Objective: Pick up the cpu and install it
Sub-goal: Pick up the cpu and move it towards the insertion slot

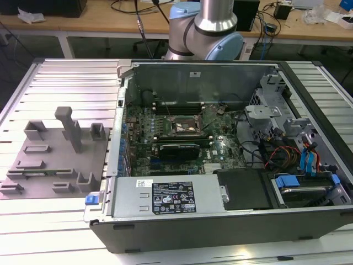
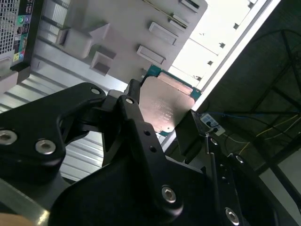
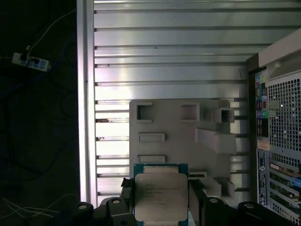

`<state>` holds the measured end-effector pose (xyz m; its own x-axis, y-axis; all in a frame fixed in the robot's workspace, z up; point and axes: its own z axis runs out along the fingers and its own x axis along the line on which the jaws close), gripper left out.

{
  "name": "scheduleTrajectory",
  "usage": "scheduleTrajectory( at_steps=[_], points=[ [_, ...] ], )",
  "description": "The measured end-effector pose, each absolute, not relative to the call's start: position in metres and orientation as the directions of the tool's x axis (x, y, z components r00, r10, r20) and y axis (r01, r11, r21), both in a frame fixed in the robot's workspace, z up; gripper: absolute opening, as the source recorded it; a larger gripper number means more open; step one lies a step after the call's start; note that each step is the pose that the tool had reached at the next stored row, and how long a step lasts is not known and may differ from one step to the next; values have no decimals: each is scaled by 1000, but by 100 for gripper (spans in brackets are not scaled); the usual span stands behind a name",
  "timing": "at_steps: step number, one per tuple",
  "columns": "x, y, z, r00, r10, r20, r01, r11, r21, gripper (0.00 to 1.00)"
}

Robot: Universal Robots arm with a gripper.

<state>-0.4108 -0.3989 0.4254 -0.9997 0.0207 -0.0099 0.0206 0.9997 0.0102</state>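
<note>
Jaws clamped on cpu (image 3: 161, 197) by two edges, clear of gray tray (image 3: 178, 129). Risk: thin edge grip slips or tilts chip, bending socket (image 1: 185, 128) pins.

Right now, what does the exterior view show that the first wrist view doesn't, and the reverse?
Exterior view: the inside of the open computer case, with the motherboard, its cpu socket and the power supply, plus the arm behind the case.
First wrist view: the cpu clamped in the gripper, and a power strip on the dark floor.
Both: the grey fixture plate on the slatted aluminium table, and the computer case, whose perforated outer panel is what the first wrist view sees.
</note>
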Motion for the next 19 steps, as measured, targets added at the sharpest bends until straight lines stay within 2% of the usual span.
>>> scheduleTrajectory(
  at_steps=[19],
  points=[
    [-386, -399, 425, -1000, 21, -10, 21, 1000, 10, 55]
  ],
)
